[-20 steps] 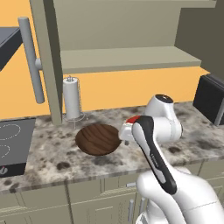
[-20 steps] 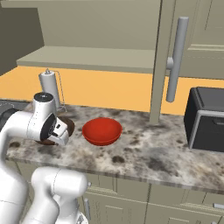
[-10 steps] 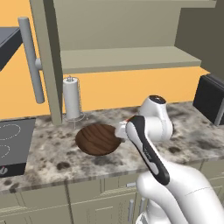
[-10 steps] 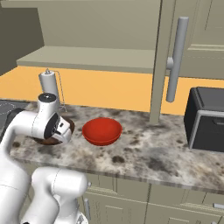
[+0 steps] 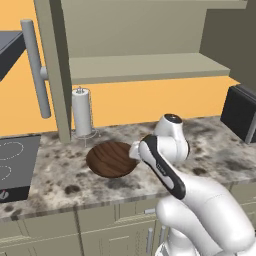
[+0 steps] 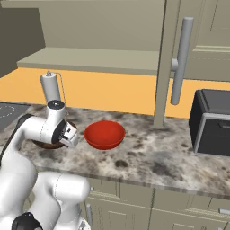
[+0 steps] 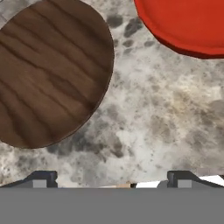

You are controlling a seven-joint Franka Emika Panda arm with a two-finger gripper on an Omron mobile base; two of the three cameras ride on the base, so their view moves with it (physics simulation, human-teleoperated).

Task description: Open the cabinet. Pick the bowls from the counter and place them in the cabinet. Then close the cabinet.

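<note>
The big cabinet [image 5: 150,70] is found with its doors swung wide, so the shelf inside is ready for the bowls. Below it, the long speckled table [image 6: 148,157] is seen with both bowls set on it, near each other but not touching. The wide brown bowl [image 5: 112,159] is placed closer to the arm, and the small red bowl [image 6: 104,134] is just beside it. The hand [image 7: 111,181] is held low over the bare stone between the two bowls, wide open and with nothing held, probably so that a bowl's rim can be grabbed next.
</note>
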